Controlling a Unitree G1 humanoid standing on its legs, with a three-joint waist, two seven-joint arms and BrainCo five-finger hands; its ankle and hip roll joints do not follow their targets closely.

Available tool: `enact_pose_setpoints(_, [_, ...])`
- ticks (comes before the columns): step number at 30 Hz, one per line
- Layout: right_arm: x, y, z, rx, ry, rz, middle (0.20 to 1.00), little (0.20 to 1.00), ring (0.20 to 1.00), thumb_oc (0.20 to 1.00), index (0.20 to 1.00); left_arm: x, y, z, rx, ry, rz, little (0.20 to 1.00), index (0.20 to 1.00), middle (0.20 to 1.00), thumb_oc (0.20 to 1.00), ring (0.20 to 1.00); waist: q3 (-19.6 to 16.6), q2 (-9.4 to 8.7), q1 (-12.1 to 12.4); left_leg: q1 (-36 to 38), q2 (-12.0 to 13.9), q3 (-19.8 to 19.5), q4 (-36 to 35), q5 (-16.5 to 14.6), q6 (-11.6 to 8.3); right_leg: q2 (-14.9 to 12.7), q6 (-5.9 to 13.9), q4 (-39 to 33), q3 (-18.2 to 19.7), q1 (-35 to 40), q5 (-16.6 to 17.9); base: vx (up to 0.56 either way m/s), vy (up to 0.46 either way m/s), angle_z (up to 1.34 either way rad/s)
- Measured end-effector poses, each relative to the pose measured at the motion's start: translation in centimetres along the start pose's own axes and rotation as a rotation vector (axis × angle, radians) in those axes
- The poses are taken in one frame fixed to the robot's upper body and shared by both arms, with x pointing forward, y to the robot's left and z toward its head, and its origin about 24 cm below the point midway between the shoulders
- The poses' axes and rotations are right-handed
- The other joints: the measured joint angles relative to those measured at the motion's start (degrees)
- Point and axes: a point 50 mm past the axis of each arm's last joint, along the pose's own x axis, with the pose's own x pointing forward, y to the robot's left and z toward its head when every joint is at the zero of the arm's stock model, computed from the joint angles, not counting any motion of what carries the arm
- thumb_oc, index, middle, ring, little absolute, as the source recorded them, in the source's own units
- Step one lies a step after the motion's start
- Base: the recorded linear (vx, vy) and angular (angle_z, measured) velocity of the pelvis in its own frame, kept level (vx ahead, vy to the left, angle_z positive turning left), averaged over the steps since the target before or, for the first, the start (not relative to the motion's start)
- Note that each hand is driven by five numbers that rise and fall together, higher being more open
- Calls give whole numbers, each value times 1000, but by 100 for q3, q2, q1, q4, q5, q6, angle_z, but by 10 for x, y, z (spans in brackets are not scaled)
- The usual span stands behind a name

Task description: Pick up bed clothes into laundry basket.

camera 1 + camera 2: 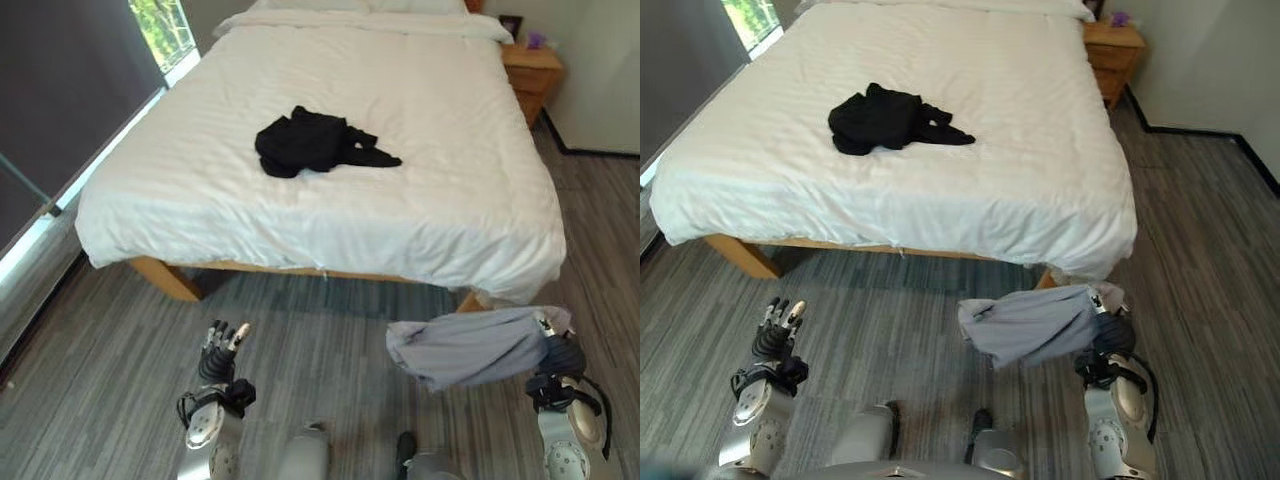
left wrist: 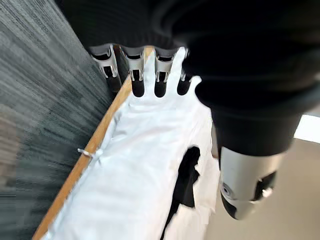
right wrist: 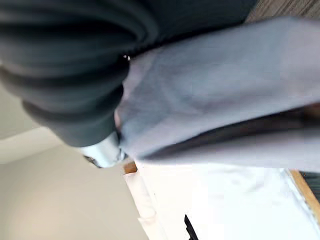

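A black heap of clothes (image 1: 315, 142) lies on the white bed (image 1: 420, 215), a little left of its middle. My right hand (image 1: 560, 352) hangs low by the bed's near right corner, shut on a grey garment (image 1: 465, 348) that droops to its left above the floor. In the right wrist view the grey garment (image 3: 215, 90) covers the fingers, and the thumb (image 3: 102, 152) pokes out beside it. My left hand (image 1: 222, 350) is open over the floor in front of the bed, its fingers (image 2: 137, 75) straight and pointing at the bed frame.
A wooden nightstand (image 1: 532, 70) stands at the bed's far right, next to a white wall. A dark blind (image 1: 60, 90) and a window (image 1: 165, 30) run along the left. Grey wood-look floor (image 1: 320, 340) lies between me and the bed frame (image 1: 165, 278).
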Motion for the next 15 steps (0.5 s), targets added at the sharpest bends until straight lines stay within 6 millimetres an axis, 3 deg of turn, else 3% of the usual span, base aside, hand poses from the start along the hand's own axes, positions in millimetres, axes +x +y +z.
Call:
enact_pose_setpoints(1, [3,2,-4,-7,20,7,200,200,200,200,200,4,-3,-3,-3,16,-2,1000,1000,1000,1000,1000,135,78,-39,-58,95,37,132,82,74,70,-11,-125,-47,177,30,329,124,17])
enact_pose_setpoints(2, [2,5,-7,-4,31,14,200,200,200,200,200,5,-4,-4,12,28,-18,1000,1000,1000,1000,1000,101,-66,-23,-230,20,240,269,95,55,23,-70,-424,103,263,177,339,141,8])
enact_pose_setpoints(3, [6,10,-5,5,16,29,200,200,200,200,200,4,-5,-3,12,25,-25,1000,1000,1000,1000,1000,117,-97,25,-254,-44,217,141,135,105,-25,-26,-720,197,360,338,322,147,-31])
enact_pose_setpoints(6, [11,18,0,10,-5,59,200,200,200,200,200,2,-8,-5,21,26,-38,1000,1000,1000,1000,1000,27,62,87,-280,-42,210,25,244,256,-48,55,-1091,320,632,471,356,182,-28])
enact_pose_setpoints(8, [14,21,3,-4,-13,79,200,200,200,200,200,3,-12,-6,27,28,-65,1000,1000,1000,1000,1000,-27,156,138,-290,-136,214,246,240,284,-201,216,-1113,457,721,351,359,198,-46])
enact_pose_setpoints(10, [13,34,-1,19,-3,118,200,200,200,200,200,0,-8,-7,34,34,-60,1000,1000,1000,1000,1000,-138,-68,234,-78,-458,666,211,118,428,-642,377,-1003,647,733,323,304,196,-82])
enact_pose_setpoints(11, [13,50,-7,23,20,181,200,200,200,200,200,1,-7,-6,39,35,-60,1000,1000,1000,1000,1000,-124,-158,240,68,-527,891,111,118,590,-781,503,-423,608,439,488,312,215,-66])
enact_pose_setpoints(12, [11,58,-9,30,33,215,200,200,200,200,200,2,-9,-6,50,40,-82,1000,1000,1000,1000,1000,-123,-158,230,207,-530,949,4,85,663,-834,480,120,614,192,693,304,238,-45])
enact_pose_setpoints(15, [6,64,-13,50,43,245,200,200,200,200,200,5,-16,-4,78,40,-136,1000,1000,1000,1000,1000,-134,-184,206,749,-777,915,-226,-97,955,-1075,499,1863,627,-404,1465,291,277,13])
